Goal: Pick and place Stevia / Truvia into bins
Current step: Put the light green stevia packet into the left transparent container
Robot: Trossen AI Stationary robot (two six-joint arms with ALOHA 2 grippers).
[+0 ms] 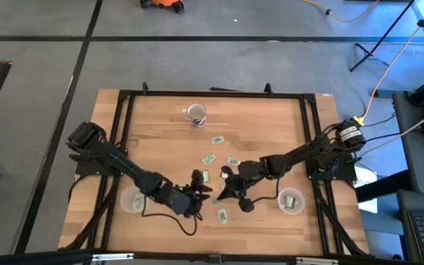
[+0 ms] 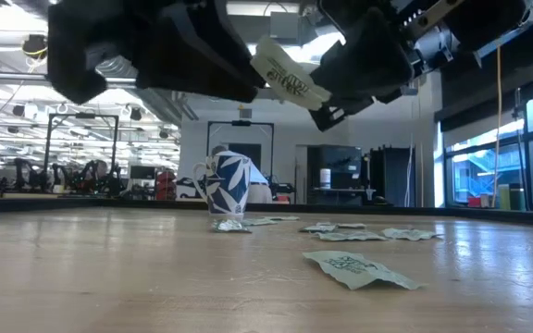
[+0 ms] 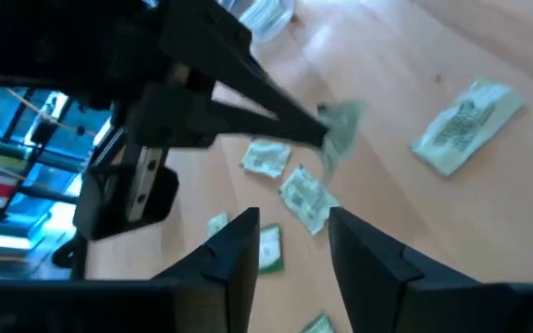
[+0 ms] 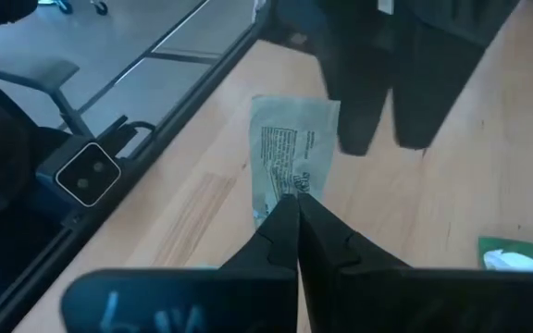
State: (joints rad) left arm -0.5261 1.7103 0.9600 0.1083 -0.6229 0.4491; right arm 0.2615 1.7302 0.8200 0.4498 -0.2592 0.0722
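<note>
Stevia packet (image 4: 291,148) up in the air over the table (image 1: 271,132), pinched at one end by our right gripper (image 4: 296,205), jaws clamped on it! Facing it, our left gripper (image 3: 290,236) has its jaws spread, holding nothing. A handover, we reckon. Next we carry it to a bin (image 1: 291,201). Farther off, loose packets (image 2: 359,268) wait.

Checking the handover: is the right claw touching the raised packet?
Touching. The right wrist view shows the right claw pinched shut on the packet, which is clear of the table.
</note>
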